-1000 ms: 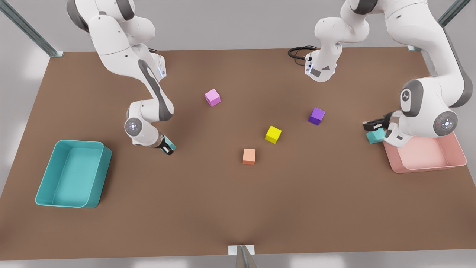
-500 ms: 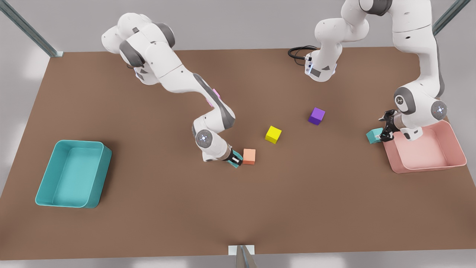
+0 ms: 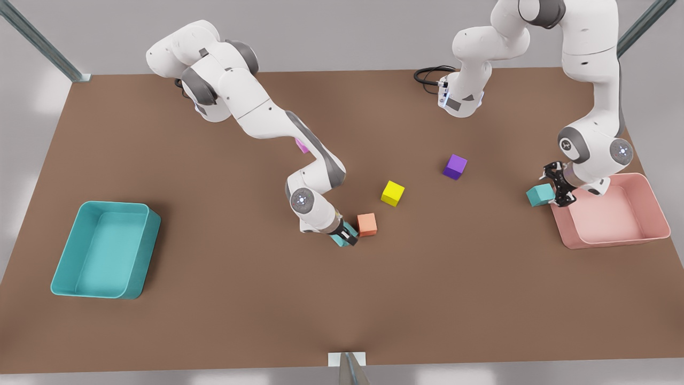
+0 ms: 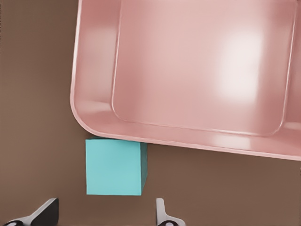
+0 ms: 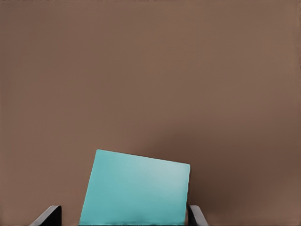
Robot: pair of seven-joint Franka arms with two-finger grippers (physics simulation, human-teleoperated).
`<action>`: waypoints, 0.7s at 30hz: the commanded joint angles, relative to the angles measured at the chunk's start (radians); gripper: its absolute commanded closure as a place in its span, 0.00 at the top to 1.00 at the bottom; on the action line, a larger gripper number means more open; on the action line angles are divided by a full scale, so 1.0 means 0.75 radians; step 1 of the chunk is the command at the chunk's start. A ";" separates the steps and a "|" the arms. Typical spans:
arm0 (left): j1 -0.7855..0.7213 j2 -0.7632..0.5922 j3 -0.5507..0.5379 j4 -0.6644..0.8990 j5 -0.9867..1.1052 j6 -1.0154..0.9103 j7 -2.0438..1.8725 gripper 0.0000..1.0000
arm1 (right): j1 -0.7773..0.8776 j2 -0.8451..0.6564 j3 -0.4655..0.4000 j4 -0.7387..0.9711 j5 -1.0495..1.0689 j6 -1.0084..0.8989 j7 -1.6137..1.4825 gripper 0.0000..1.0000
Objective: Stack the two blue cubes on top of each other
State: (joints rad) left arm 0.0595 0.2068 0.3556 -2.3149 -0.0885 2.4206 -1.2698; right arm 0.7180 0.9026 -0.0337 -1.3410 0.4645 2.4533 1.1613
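Both arms have glossy white rounded shells with dark grey bands at the joints and round grey joint caps lit by small bluish dots. One cap bears a small white logo. Each end effector (image 3: 344, 235) (image 3: 558, 187) has short black fingers (image 4: 40, 216). A black cable (image 3: 427, 75) coils by one base.

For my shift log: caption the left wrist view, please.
Open left gripper hovers above a small matte teal cube touching the glossy pink tray's rim.
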 commanded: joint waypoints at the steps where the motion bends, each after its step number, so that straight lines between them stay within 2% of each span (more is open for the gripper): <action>1: 0.000 0.013 0.000 0.000 -0.001 0.053 -0.397 1.00 | 0.000 -0.005 0.000 0.002 0.002 -0.007 0.174 1.00; 3: 0.000 0.019 0.000 0.000 -0.001 0.067 -0.397 1.00 | -0.014 -0.021 -0.004 0.004 0.000 -0.017 0.172 1.00; 9: 0.017 0.062 0.000 0.004 -0.001 0.074 -0.377 1.00 | -0.139 -0.201 -0.004 0.015 -0.004 -0.301 0.168 1.00; 13: 0.017 0.082 -0.002 0.008 0.001 0.110 -0.377 1.00 | -0.382 -0.332 -0.008 0.166 -0.047 -0.900 0.168 1.00; 16: 0.017 0.092 -0.004 0.010 -0.001 0.108 -0.377 1.00 | -0.558 -0.400 -0.008 0.152 -0.271 -1.076 0.053 1.00; 18: 0.017 0.101 -0.004 0.010 -0.001 0.108 -0.377 1.00 | -0.605 -0.475 -0.008 0.154 -0.533 -1.195 -0.119 1.00; 21: 0.015 0.129 -0.004 0.012 -0.001 0.112 -0.377 1.00 | -0.601 -0.766 -0.002 0.146 -0.767 -1.373 -0.360 1.00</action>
State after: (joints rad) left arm 0.0706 0.3011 0.3522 -2.3062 -0.0891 2.4993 -1.4657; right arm 0.2676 0.3633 -0.0372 -1.2422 0.0540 1.6779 1.1671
